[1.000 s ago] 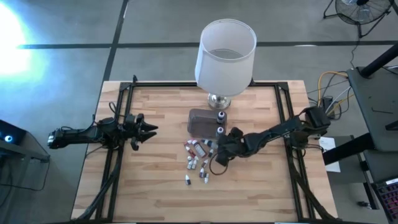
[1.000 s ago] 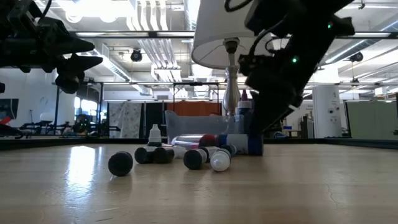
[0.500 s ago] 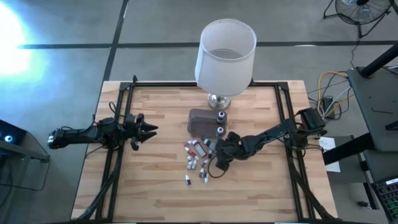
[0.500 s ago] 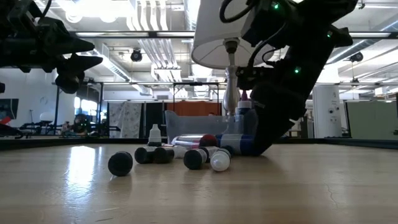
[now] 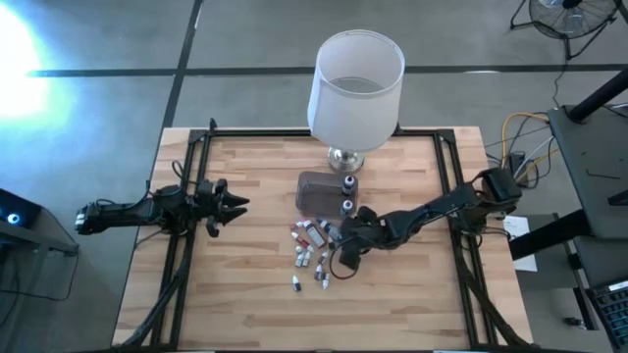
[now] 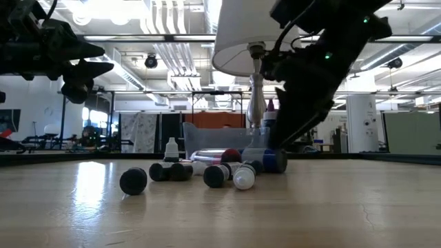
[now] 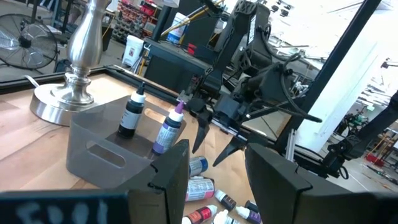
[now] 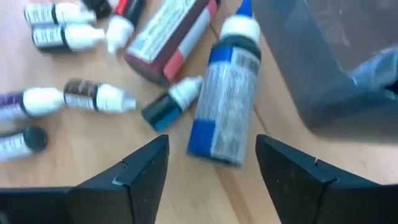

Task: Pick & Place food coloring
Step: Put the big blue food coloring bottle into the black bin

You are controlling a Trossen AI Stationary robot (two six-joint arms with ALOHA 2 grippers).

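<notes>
Since a moment ago, our right tool (image 8: 211,163) has shifted a little over the food coloring bottles (image 5: 312,250) and spread its fingers; it holds nothing. Those bottles lie in a loose pile on the table (image 5: 245,304), just beside the clear tub (image 5: 316,191), where two more stand upright. Our left tool (image 5: 235,206) waits far left, fingers apart and holding nothing.
</notes>
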